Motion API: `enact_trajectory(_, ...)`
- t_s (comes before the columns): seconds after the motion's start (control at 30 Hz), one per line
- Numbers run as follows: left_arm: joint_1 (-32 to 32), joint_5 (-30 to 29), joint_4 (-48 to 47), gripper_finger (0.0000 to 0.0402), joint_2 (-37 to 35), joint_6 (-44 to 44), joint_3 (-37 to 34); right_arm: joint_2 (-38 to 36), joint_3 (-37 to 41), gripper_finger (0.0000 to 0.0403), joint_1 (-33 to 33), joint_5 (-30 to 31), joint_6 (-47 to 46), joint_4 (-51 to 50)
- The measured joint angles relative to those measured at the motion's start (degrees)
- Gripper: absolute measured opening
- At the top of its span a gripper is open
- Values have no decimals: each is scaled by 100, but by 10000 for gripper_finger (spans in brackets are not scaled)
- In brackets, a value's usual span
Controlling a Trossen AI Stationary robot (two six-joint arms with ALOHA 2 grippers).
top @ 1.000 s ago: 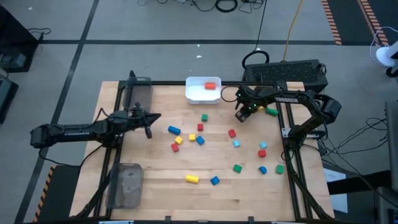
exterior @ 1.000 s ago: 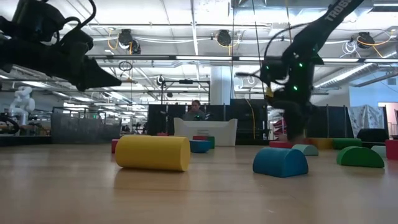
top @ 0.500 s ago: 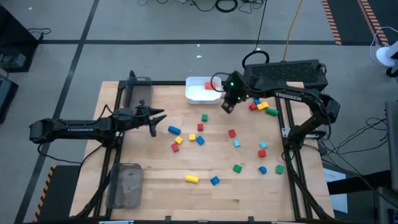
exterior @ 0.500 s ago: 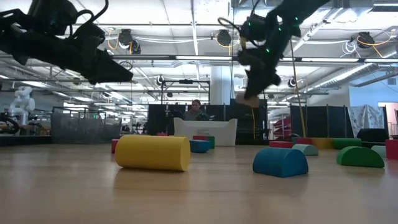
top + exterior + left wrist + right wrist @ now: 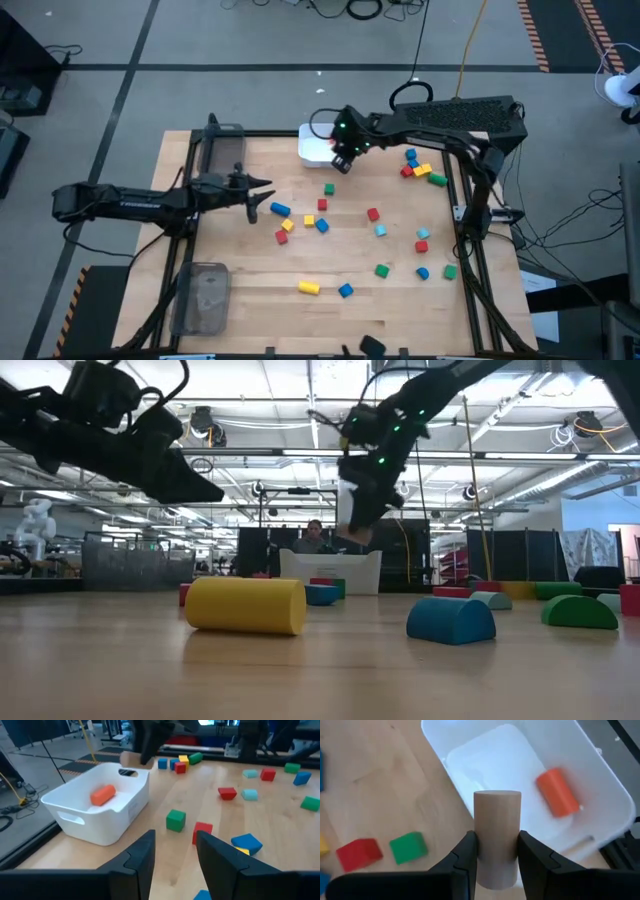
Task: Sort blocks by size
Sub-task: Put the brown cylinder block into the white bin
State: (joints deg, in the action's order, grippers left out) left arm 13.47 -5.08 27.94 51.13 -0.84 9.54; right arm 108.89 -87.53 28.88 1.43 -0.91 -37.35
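Small coloured blocks [image 5: 375, 215] lie scattered over the wooden table, among them a yellow cylinder [image 5: 245, 605] and a blue half-round [image 5: 450, 620] near the front. A white bin [image 5: 318, 148] at the far edge holds an orange cylinder [image 5: 558, 791]. My right gripper [image 5: 343, 160] hangs above the bin's right rim, shut on a tan cylinder [image 5: 496, 837]. My left gripper [image 5: 175, 852] is open and clear of the table at its left [image 5: 262, 190], pointing toward the blocks. My right gripper pinches the tan cylinder's curved side [image 5: 480, 845] between its two fingers [image 5: 536, 855]. The fingers slant down from the table's right and lie along the cylinder, whose end [image 5: 497, 795] sticks out past them. It hangs clear above the bin's rim [image 5: 131, 758].
Two clear grey trays sit at the table's left, one far [image 5: 225, 150] and one near [image 5: 203, 297]. A cluster of blocks [image 5: 418, 168] lies at the far right. A black box [image 5: 460, 115] stands behind the far right corner.
My right gripper has carried the tan cylinder up and toward the table's left, from the far-right cluster to above the white bin's rim, rolling as it went. My left gripper has moved a little toward the table's right and has opened.
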Motion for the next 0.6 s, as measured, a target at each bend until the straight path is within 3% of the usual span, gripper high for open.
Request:
enact_trajectory(0.3,0,349,-34,146,424,-158,0,872,-833,91,195,-2,198,88)
enact_trajectory(0.6,-11,571,-168,146,669,-280,-2,1336,-970,91,385,-25,404,190)
